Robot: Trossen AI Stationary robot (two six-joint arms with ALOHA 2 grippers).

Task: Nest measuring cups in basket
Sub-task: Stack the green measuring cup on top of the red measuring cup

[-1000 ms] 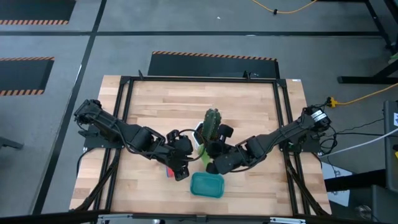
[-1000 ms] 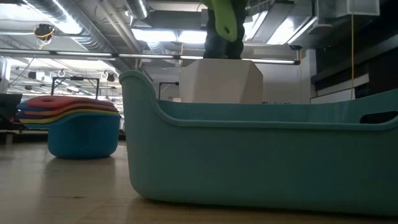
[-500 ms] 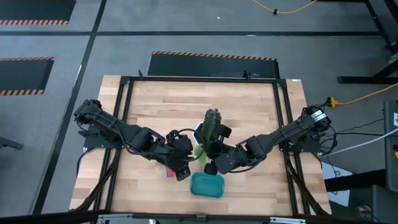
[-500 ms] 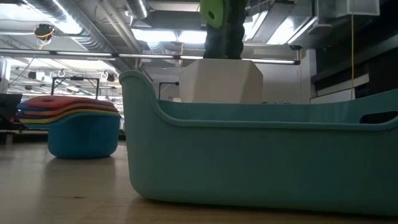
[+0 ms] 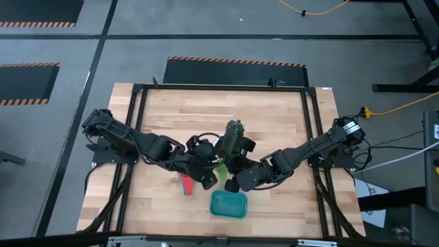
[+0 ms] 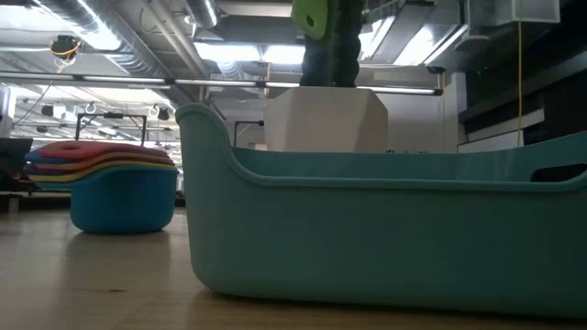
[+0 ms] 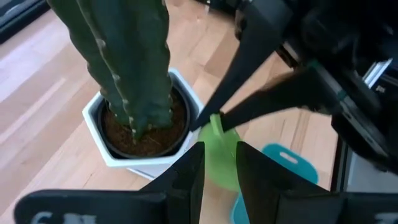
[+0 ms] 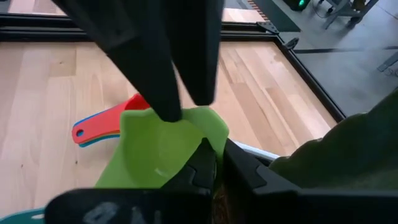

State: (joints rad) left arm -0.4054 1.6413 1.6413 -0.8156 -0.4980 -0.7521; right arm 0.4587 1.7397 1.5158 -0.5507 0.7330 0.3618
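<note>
Forward-moved left gripper (image 7: 219,163) is part open and right gripper (image 8: 217,163) pinches green cup (image 8: 163,146) — beside cactus pot (image 7: 143,155).

Couldn't read any text, labels, brands, numbers or signs anywhere. Checked all four views, found nothing legible, not even on the blurry stuff in the background.

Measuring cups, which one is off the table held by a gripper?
The green cup, pinched by the right gripper beside the cactus pot; the others sit stacked on the table.
</note>
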